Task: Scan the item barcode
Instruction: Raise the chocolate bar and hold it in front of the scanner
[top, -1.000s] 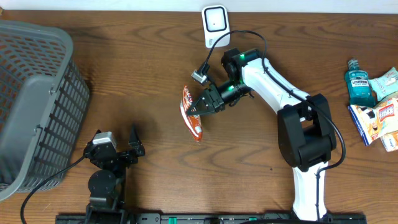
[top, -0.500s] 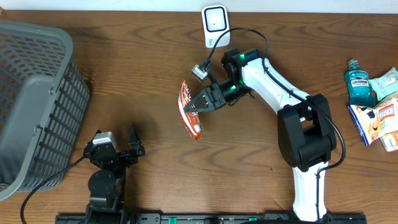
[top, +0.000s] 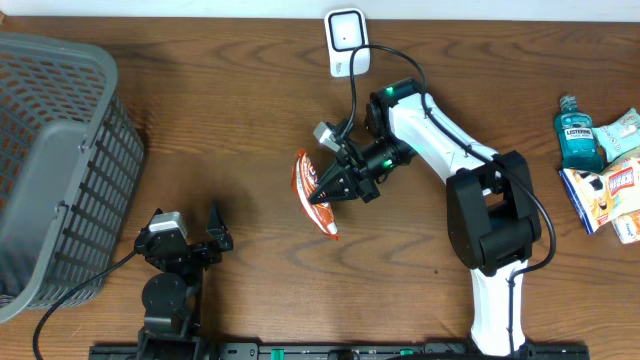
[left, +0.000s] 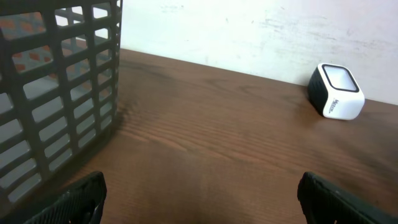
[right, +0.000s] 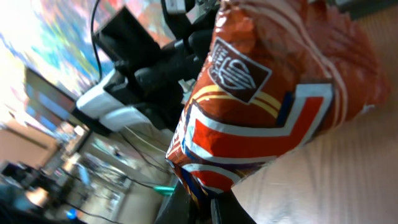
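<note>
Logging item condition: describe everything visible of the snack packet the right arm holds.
The snack packet is a glossy, crinkled foil-like pouch, orange-red with white and dark blue stripes and a brown crest. The right end effector is shut on its edge, holding it tilted near the table's middle, apart from the white scanner. No barcode shows; contact with the table is unclear.
</note>
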